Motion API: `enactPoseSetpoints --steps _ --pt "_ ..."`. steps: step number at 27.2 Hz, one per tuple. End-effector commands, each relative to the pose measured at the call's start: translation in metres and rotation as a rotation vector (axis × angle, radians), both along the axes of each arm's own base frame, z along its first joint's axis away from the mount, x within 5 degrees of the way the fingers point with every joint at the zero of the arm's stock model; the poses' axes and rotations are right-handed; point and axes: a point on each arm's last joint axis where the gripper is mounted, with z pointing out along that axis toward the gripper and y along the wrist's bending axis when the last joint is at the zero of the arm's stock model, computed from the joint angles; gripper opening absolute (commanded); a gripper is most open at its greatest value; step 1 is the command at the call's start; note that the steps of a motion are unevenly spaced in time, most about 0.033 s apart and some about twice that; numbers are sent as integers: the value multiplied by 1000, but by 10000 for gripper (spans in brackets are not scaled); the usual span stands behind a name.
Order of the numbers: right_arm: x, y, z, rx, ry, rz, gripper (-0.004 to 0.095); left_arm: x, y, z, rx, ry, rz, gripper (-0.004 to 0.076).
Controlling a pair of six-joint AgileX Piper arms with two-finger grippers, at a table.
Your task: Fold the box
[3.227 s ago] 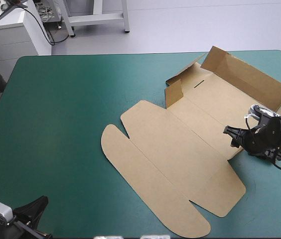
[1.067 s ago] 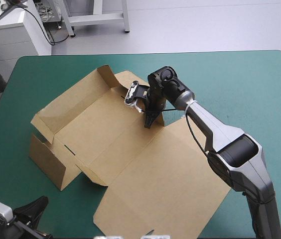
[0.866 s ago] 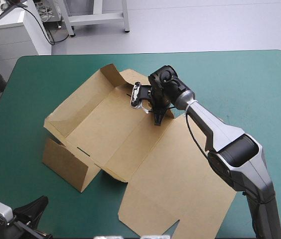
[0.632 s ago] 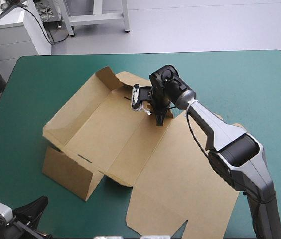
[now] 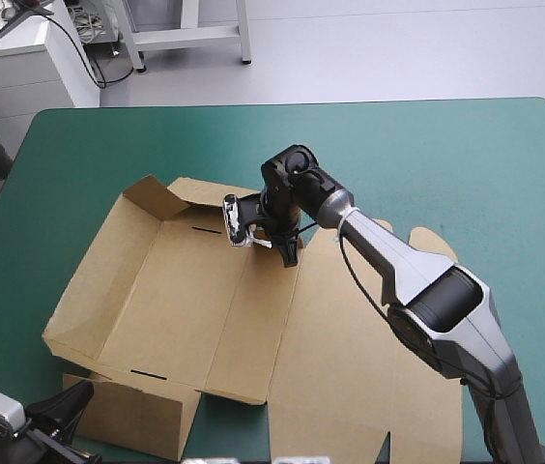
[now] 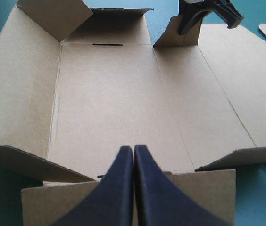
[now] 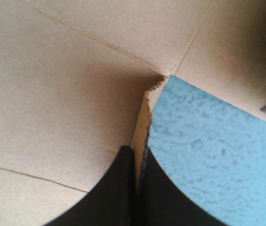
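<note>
Box (image 5: 186, 290) lies open on the teal-green table (image 5: 466, 155), spread from the left half toward the near edge, with its left walls partly raised and the lid flat. By its near wall we see the left gripper (image 6: 133, 148) clenched on nothing, its fingers meeting. Farther right, the right gripper (image 5: 289, 253) pinches a raised flap at the far side.
</note>
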Motion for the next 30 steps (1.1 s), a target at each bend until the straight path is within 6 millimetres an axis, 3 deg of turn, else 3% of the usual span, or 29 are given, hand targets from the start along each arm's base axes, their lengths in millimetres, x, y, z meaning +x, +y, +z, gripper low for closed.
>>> enactPoseSetpoints --steps 1,5,11,14,18,25,30 --pt "3 -5 28 20 -123 -4 -19 -1 0 13 -48 -86 -5 -8" --pt "9 0 27 92 -159 -66 10 -1 0 13 -48 -86 -5 -8" --pt "10 -1 37 123 -178 -113 359 -1 0 13 -48 -86 -5 -8" --pt "10 -2 53 165 -192 -166 446 -1 0 13 -48 -86 -5 -8" --pt "7 -10 81 176 -206 -276 450 -1 0 13 -48 -86 -5 -8" --pt "-6 -32 154 359 -356 -482 433 -1 0 13 -48 -86 -5 -8" --pt "-32 -55 201 534 -377 -637 282 -1 0 13 -47 -87 -4 -8"
